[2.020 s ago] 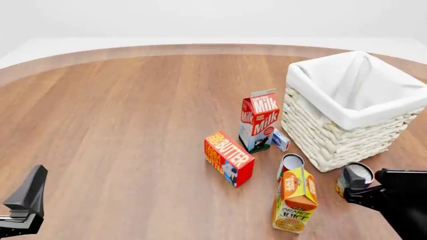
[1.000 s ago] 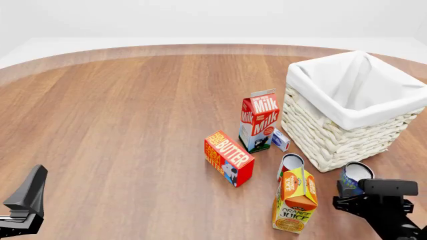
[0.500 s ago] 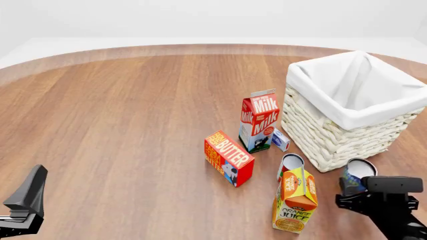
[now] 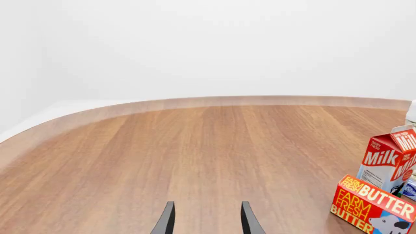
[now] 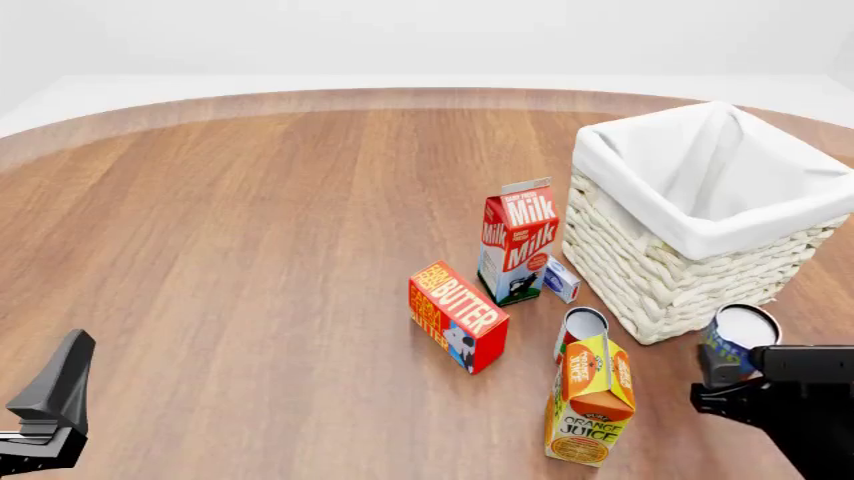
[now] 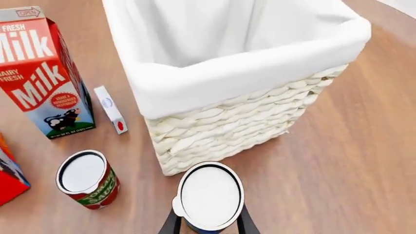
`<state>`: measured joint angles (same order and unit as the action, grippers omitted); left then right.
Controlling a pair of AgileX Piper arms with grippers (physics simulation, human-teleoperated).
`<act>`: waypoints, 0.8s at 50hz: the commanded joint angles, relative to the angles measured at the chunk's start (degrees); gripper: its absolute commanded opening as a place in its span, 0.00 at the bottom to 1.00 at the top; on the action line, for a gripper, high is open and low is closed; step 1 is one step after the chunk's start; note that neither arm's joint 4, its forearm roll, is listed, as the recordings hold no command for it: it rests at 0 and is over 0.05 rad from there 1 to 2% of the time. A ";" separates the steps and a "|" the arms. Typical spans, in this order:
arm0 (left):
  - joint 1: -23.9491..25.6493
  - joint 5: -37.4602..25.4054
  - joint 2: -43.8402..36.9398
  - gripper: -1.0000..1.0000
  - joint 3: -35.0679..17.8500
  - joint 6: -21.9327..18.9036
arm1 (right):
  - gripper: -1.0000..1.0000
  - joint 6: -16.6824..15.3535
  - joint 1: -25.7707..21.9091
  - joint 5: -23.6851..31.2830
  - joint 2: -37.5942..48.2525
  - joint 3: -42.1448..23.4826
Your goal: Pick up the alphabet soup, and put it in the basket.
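Your right hand (image 6: 209, 225) is clamped on the soup can (image 6: 210, 196), upright, with the basket (image 6: 260, 63) just ahead and above; left hand (image 4: 206, 220) sits open and empty, well away

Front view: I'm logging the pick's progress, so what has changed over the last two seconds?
The right end effector has closed on the alphabet soup and carried it up and to the right, toward the basket; its top now shows against the wicker. The left end effector stayed parked and open. The milk carton, butter box, orange juice carton and red-labelled can stayed put.
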<state>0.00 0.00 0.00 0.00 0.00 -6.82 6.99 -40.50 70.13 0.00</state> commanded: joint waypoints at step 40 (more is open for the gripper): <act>0.00 0.00 0.00 1.00 0.00 0.00 | 0.00 -2.25 -0.90 25.52 -31.03 -0.12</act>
<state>0.00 0.00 0.00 0.00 0.00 -9.32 6.09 -17.65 42.93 0.00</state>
